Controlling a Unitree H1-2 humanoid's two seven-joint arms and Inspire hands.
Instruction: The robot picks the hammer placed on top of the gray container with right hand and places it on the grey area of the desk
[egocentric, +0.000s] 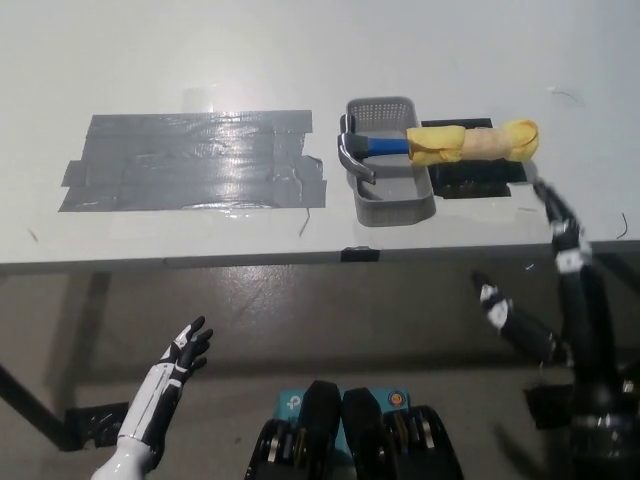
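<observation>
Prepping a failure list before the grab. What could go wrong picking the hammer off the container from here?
1. The hammer lies across the gray container with its wrapped yellow handle overhanging the rim; a push could tip it off.
2. The right hand is open near the desk edge, short of the handle; the soft wrap may slip.
3. The grey area lies to the left of the container; a low carry could snag it.
</observation>
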